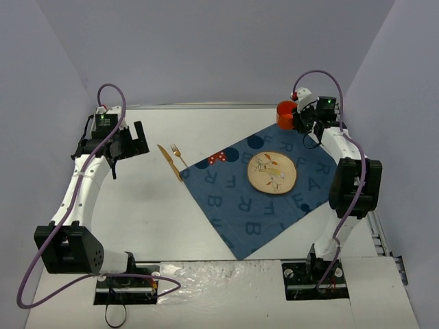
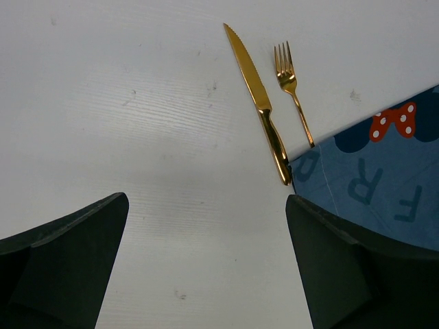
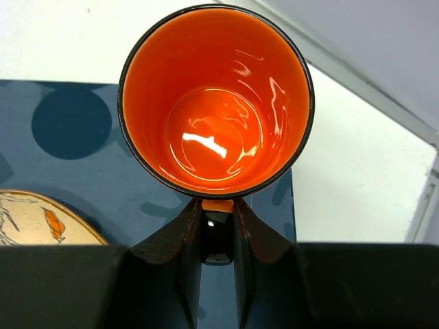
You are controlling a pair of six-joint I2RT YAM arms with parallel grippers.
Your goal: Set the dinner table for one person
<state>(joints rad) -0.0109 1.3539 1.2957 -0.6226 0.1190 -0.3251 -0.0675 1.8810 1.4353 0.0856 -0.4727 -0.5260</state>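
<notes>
The white dinner table (image 1: 144, 212) carries a blue letter-printed cloth (image 1: 260, 195) with a round patterned plate (image 1: 271, 172) on it. A gold knife (image 1: 169, 162) and gold fork (image 1: 180, 155) lie left of the cloth; they also show in the left wrist view, the knife (image 2: 257, 99) and the fork (image 2: 293, 89). My right gripper (image 3: 219, 212) is shut on the handle of an orange mug (image 3: 216, 103), held upright over the cloth's far right corner; the mug also shows in the top view (image 1: 286, 114). My left gripper (image 2: 206, 267) is open and empty above bare table.
Grey walls enclose the table on three sides. The table's metal far edge (image 3: 363, 82) runs just beyond the mug. The cloth's corner (image 2: 370, 185) lies to the right of my left gripper.
</notes>
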